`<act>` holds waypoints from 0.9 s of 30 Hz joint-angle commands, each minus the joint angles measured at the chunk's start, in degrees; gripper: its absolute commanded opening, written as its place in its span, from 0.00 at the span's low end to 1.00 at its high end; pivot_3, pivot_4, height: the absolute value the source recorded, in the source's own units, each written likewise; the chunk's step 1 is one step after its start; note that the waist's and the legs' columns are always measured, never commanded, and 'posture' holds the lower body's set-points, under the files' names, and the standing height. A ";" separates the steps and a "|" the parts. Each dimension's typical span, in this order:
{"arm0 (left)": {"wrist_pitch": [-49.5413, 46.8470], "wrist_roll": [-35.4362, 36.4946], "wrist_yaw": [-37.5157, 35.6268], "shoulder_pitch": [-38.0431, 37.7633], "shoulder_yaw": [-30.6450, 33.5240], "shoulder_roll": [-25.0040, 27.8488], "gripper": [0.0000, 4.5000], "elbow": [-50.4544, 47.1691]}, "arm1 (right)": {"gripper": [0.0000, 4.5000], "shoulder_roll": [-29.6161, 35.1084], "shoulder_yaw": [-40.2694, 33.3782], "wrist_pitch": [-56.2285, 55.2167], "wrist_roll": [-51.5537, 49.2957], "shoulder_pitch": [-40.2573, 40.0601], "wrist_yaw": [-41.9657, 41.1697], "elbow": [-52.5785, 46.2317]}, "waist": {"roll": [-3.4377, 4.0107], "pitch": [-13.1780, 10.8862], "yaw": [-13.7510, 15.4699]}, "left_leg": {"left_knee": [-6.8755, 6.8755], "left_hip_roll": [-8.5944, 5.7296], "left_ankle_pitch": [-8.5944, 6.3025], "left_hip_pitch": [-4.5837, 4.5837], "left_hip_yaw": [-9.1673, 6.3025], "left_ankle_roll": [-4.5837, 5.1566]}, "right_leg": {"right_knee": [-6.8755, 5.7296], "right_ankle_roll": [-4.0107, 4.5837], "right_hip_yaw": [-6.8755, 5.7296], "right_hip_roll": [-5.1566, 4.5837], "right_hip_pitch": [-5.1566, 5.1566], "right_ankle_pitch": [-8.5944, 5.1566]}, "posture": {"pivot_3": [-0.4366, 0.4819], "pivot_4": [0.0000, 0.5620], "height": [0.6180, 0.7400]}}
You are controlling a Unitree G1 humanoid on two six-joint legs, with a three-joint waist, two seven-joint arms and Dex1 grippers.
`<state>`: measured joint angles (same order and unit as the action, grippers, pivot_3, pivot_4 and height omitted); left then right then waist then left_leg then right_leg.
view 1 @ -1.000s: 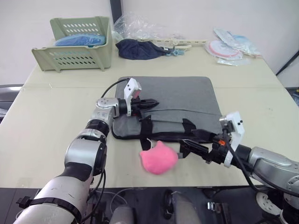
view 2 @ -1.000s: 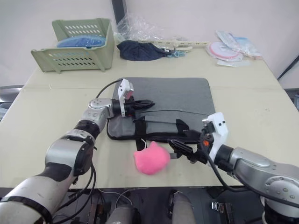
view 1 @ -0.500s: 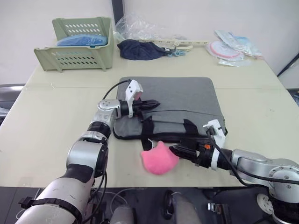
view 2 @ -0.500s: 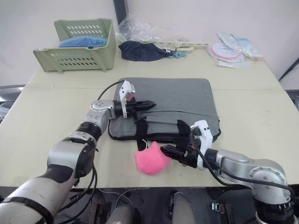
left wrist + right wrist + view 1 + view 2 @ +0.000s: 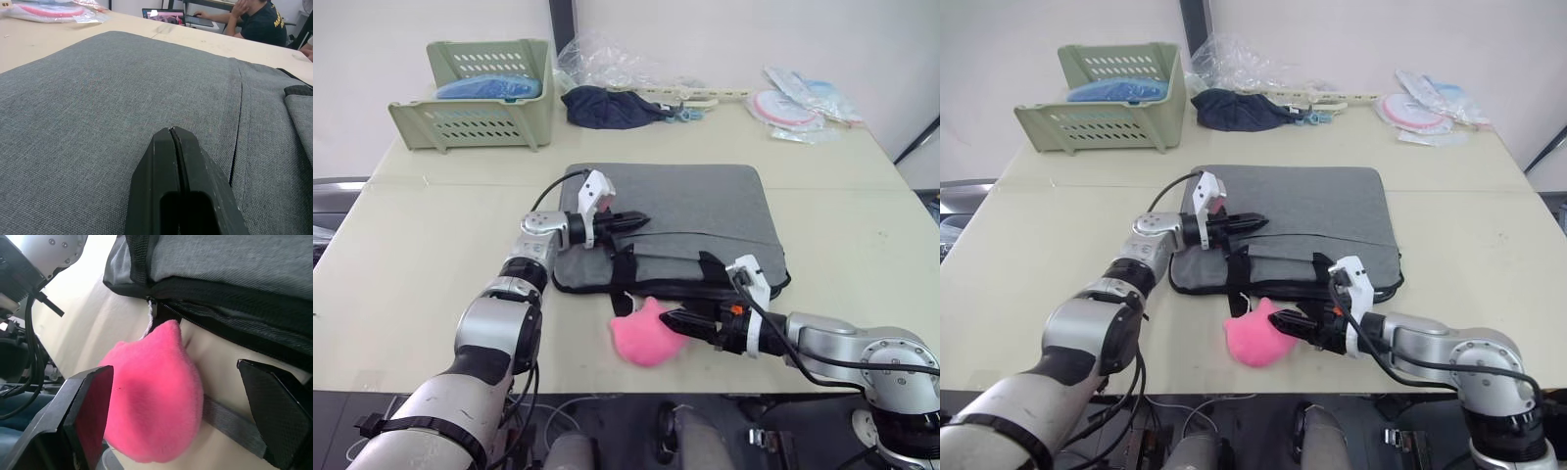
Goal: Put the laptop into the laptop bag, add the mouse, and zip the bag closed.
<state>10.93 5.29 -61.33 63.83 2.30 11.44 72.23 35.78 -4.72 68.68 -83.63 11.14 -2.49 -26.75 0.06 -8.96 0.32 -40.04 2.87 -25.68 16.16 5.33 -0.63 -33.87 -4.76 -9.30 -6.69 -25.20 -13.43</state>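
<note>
Near the desk's (image 5: 411,294) front edge, right gripper (image 5: 171,416) has slid in, fingers spread around the pink plush (image 5: 646,333) beside the bag (image 5: 685,211); left gripper (image 5: 174,142) stays pinched shut, empty — zip comes next, I reckon.

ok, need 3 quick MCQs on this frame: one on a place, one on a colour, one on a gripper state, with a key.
1. Where does the left gripper sit?
A. over the grey laptop bag
B. inside the green basket
C. off the table edge

2. What colour is the plush toy at the bag's front edge?
A. white
B. pink
C. blue

3. How are the right gripper fingers?
A. shut with nothing between
B. clamped on the zip pull
C. open, either side of the plush toy

Key: 1 A, the left wrist view has grey fabric under the shut fingers. 2 B, it is bright pink. 3 C, the right wrist view has a finger on each side, spread apart.
</note>
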 commanded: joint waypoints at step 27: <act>-1.94 -2.16 1.53 -2.15 0.15 -0.66 0.00 2.59 | 0.00 4.58 3.95 3.68 -3.15 4.86 -2.07 4.00 | -0.02 0.06 0.14 | -0.03 0.00 -0.02 -0.01 -0.02 0.03 | 0.05 -0.08 -0.02 -0.02 0.05 0.05 | 0.48 0.27 1.00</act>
<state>10.54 5.26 -60.59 63.84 3.22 11.27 72.41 39.63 0.10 72.59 -85.88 15.60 -4.24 -21.72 0.04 -8.90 0.46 -40.07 2.87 -25.69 16.15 5.31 -0.59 -33.82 -4.84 -9.33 -6.71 -25.15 -13.38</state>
